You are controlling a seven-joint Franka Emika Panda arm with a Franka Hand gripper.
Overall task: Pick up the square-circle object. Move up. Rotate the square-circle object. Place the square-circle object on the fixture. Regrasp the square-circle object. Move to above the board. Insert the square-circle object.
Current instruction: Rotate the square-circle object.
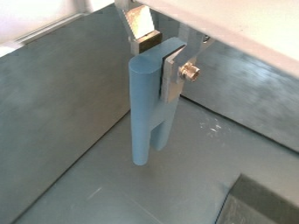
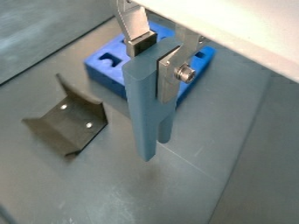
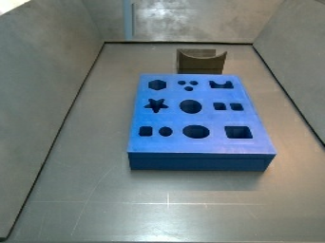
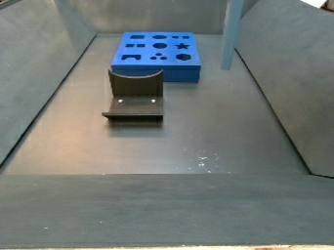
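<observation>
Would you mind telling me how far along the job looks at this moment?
Pickup and lift look done: the end effector grips the square-circle object near its top, hanging vertically above the floor. In a side view the peg hangs in the air beside the board. The fixture is empty, so placing it there, regrasping, moving above the board and inserting remain.

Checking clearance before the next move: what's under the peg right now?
Bare grey floor only; the peg hangs upright in the gripper, clear of the board and fixture. Nothing hidden beneath.
</observation>
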